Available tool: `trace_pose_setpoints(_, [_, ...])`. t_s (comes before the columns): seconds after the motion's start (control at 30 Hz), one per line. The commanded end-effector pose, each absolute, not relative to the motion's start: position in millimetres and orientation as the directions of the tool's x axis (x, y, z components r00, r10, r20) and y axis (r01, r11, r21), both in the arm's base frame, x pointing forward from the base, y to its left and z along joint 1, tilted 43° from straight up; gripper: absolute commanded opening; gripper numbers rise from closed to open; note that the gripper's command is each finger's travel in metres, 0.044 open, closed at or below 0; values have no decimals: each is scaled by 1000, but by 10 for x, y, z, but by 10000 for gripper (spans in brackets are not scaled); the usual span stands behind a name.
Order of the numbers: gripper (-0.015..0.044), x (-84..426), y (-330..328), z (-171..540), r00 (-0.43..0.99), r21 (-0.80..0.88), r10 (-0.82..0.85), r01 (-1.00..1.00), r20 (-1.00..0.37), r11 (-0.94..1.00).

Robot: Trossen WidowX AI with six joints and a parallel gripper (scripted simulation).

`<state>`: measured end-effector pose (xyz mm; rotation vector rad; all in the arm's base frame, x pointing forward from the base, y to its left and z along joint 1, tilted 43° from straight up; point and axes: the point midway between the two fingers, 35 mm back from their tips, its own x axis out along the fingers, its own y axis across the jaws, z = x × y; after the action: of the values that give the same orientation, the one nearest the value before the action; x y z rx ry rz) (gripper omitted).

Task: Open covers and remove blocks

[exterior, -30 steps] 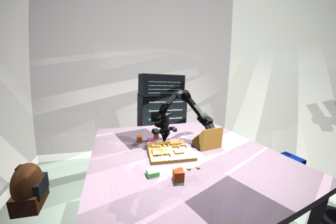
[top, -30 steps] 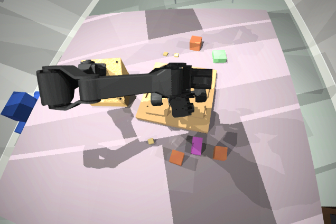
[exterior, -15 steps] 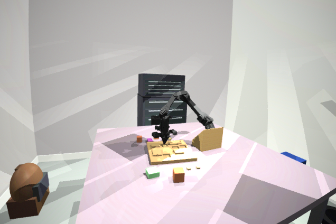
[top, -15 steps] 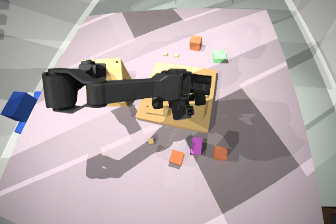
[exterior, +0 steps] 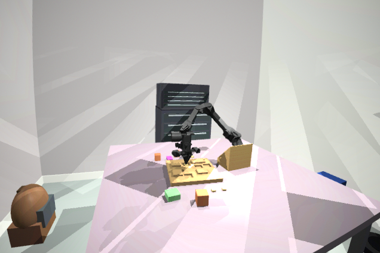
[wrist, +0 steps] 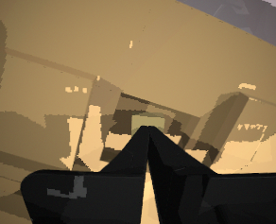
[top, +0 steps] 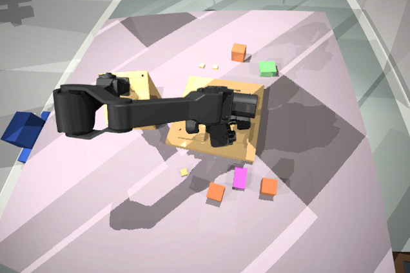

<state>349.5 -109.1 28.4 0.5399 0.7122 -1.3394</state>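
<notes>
The wooden puzzle board (top: 215,81) (exterior: 196,181) (wrist: 83,27) lies under the arm, which hides much of it in the top view. My gripper (exterior: 186,162) (wrist: 146,132) is shut and empty, its tips low over the board. Just beyond the tips in the wrist view, a small pale block (wrist: 147,120) shows in a shadowed recess; its depth is unclear. Raised covers stand around it, their positions hard to tell. Two small pale blocks (top: 202,65) (top: 215,66) (exterior: 213,190) (exterior: 224,188) lie beyond the board in the top view, and a yellow one (top: 184,172) lies on the opposite side.
Orange cubes (top: 238,52) (top: 215,192) (top: 268,186) (exterior: 201,197), a green block (top: 267,68) (exterior: 172,194) and a magenta block (top: 240,178) (exterior: 169,157) lie around the board. A wooden wedge (top: 138,80) (exterior: 241,157) stands beside the arm's base.
</notes>
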Motion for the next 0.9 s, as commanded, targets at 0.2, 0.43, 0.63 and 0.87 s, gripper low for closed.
trace_pose_setpoints(0.2, [0, 3490, -1085, 237, 77, -52, -677, 984, -732, 168])
trace_pose_setpoints(0.43, [0, 3489, -1082, 226, 77, 51, -677, 997, -732, 57])
trace_pose_setpoints(0.63, [0, 3489, -1082, 225, 77, -50, -677, 985, -732, 166])
trace_pose_setpoints(0.87, [0, 3489, -1080, 224, 77, -463, -677, 672, -732, 577])
